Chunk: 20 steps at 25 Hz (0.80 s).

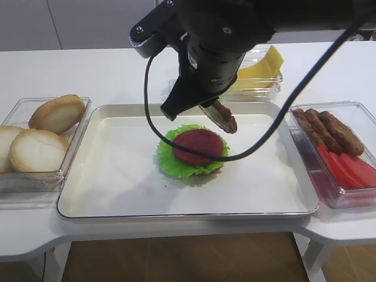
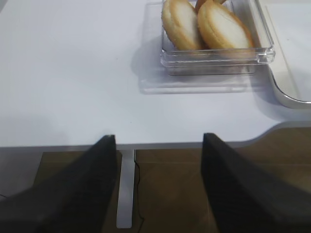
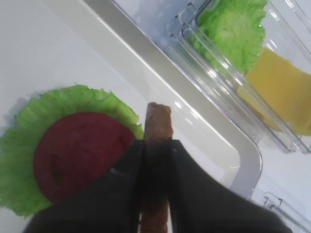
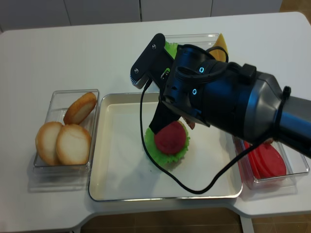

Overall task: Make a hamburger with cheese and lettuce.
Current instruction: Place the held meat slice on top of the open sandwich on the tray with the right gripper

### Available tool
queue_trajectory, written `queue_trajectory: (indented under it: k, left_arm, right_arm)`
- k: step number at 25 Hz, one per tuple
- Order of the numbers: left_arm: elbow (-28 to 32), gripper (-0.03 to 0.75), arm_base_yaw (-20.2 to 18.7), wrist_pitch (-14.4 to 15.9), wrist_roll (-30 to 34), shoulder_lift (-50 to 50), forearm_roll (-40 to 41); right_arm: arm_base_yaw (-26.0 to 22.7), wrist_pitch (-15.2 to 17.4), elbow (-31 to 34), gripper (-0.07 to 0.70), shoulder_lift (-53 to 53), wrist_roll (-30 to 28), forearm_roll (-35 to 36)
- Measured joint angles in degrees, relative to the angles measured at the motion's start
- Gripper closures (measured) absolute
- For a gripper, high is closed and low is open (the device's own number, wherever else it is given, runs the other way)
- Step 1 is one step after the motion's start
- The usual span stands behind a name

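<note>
The hamburger [image 1: 195, 150] stands in the middle of the white tray [image 1: 117, 176]: a frilly green leaf with a round red slice on top, its bun base almost hidden. It also shows in the right wrist view [image 3: 77, 150]. My right gripper [image 1: 202, 93] is shut on a brown patty [image 3: 158, 121], held edge-on just above the stack's right rear edge. The cheese [image 1: 267, 63] lies in a clear box behind the tray and also shows in the right wrist view [image 3: 286, 90]. My left gripper [image 2: 159, 138] is open and empty over the table's front edge.
A clear box of tan bun halves [image 1: 41, 141] stands left of the tray and also shows in the left wrist view [image 2: 214, 29]. A box with brown patties and red slices [image 1: 341, 153] stands on the right. Loose lettuce [image 3: 233, 29] lies beside the cheese.
</note>
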Motion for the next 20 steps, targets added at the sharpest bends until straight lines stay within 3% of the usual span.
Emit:
queue_trajectory:
  k: [20]
  left_arm:
    - [0.00, 0.300, 0.00, 0.00, 0.00, 0.00, 0.00]
  right_arm:
    - [0.00, 0.17, 0.00, 0.512, 1.76, 0.00, 1.69]
